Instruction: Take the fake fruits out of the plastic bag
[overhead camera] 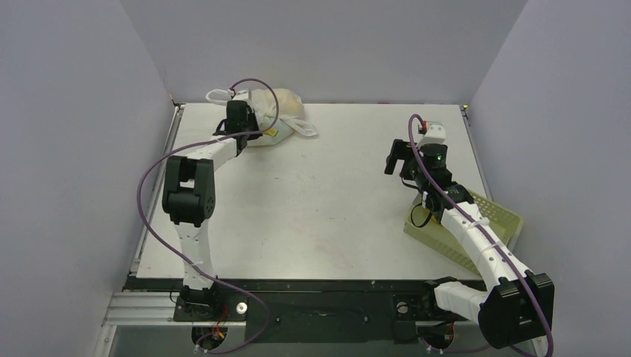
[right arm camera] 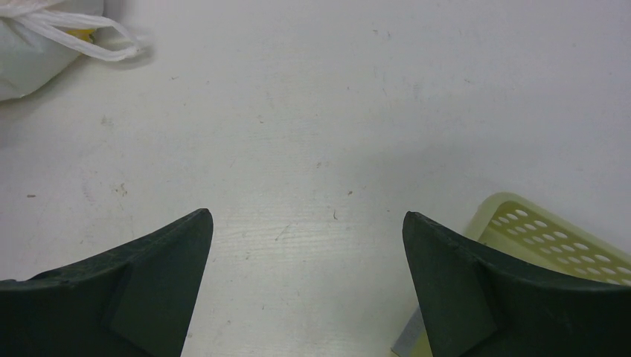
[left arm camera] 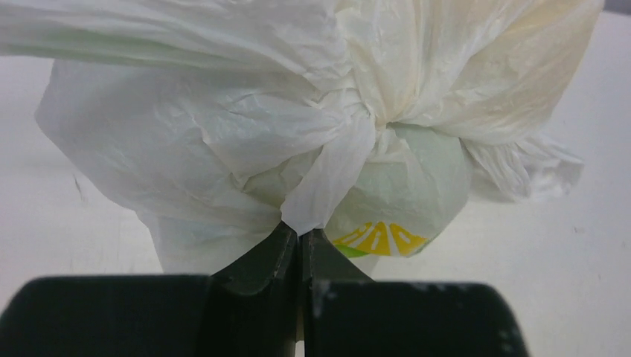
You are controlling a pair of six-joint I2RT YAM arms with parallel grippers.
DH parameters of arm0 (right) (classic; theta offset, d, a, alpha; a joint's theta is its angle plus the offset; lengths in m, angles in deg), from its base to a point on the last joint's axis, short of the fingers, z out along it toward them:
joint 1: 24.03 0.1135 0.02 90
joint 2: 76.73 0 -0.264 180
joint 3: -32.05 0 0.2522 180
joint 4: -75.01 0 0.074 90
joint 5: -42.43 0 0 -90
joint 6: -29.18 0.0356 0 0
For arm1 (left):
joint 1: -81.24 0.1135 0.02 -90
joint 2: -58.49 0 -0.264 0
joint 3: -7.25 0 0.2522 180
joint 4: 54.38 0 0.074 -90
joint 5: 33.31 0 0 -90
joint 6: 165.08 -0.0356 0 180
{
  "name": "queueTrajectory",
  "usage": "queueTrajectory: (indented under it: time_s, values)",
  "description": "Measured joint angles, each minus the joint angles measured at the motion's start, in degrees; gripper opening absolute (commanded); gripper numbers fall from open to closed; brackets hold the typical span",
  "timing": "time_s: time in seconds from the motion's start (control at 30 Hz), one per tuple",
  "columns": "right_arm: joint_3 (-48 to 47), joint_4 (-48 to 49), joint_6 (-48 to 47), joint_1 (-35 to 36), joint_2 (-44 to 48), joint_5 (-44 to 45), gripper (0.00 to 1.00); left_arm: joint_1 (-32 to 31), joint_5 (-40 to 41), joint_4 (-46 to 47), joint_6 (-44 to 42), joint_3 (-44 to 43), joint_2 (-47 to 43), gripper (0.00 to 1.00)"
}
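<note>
White table (overhead camera: pixel 312 216), grey walls: plastic bag (overhead camera: pixel 274 113) at its far-left corner.
Nearer, the right gripper (right arm camera: pixel 306 217) hung wide apart near the basket (overhead camera: pixel 507 220); farther, the left gripper (left arm camera: pixel 301 239) pinched a gathered fold of the plastic bag: thin, limp film, probably best taken at the bunched neck.

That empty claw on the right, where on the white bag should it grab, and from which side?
Probably the loop handle sticking out from the plastic bag toward the open right claw. It is thin, clear of the bulge, and faces that side. The left claw pinches a fold at the bunched middle.
</note>
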Motion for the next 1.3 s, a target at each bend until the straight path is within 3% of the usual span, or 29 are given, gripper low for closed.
queueTrajectory:
  time_s: [0.2, 0.47, 0.57, 0.77, 0.93, 1.1, 1.3]
  values:
    - [0.0, 0.0, 0.0, 0.0, 0.0, -1.0, 0.95, -2.1, 0.1, -3.5, 1.6, 16.9, -15.5, 0.00]
    - [0.0, 1.2, 0.0, 0.4, 0.1, -2.6, 0.95, -4.2, -2.2, -6.8, 9.7, 41.0, -39.2, 0.00]
    - [0.0, 1.7, -0.7, 2.0, 0.1, -2.7, 0.95, -4.5, -4.7, -8.1, 13.2, 48.9, -50.0, 0.10]
    - [-1.1, 2.0, -4.5, 11.9, -1.2, -1.0, 0.95, -5.0, -8.2, -16.8, 17.5, 56.1, -70.2, 0.44]
    - [-1.3, 3.3, -7.9, 21.0, -3.1, -0.3, 0.95, -5.0, -8.3, -25.5, 17.4, 55.9, -84.0, 0.51]
    - [-1.3, 4.4, -9.9, 25.3, -6.5, 1.1, 0.94, -5.5, -6.1, -30.4, 13.6, 50.0, -82.9, 0.49]
    - [-1.4, 5.3, -11.7, 28.7, -11.8, 4.2, 0.94, -14.5, 6.0, -31.3, 4.3, 40.3, -66.6, 0.46]
